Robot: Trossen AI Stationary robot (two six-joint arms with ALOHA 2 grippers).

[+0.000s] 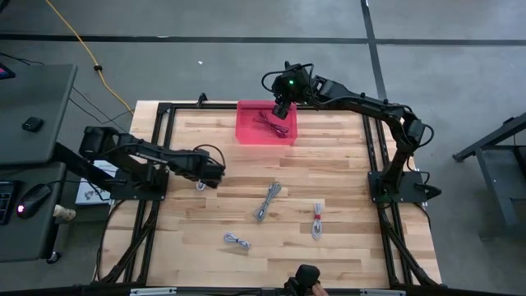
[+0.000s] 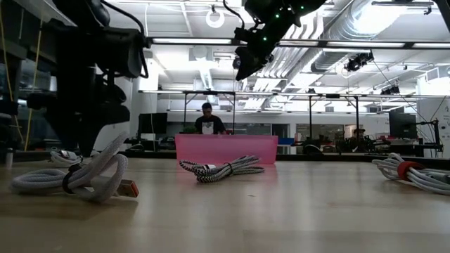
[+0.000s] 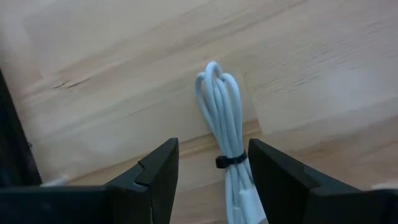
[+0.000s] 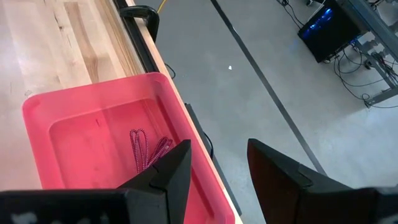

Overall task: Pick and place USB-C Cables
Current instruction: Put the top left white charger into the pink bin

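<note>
My left gripper point(image 3: 213, 152) is open and low over a white cable bundle point(image 3: 221, 118) bound with a black tie point(image 3: 231, 160). One finger stands on each side of the bundle, which lies flat on the wood near the table's left edge point(image 1: 200, 186). My right gripper point(image 4: 219, 152) is open above the pink tray point(image 4: 93, 118) at the far edge point(image 1: 246, 131). A dark red cable point(image 4: 147, 149) lies in the tray. Three more bundles rest on the table: a grey braided one point(image 1: 267, 201), a white one with a red tie point(image 1: 316, 220), and a small one point(image 1: 237, 240).
A dark metal frame point(image 1: 161, 148) borders the table on the left and right point(image 1: 371, 148). A yellow cord point(image 1: 78, 41) runs over the floor beyond the far-left corner. A person point(image 2: 207, 119) sits in the room behind the tray. Bare wood lies between the bundles.
</note>
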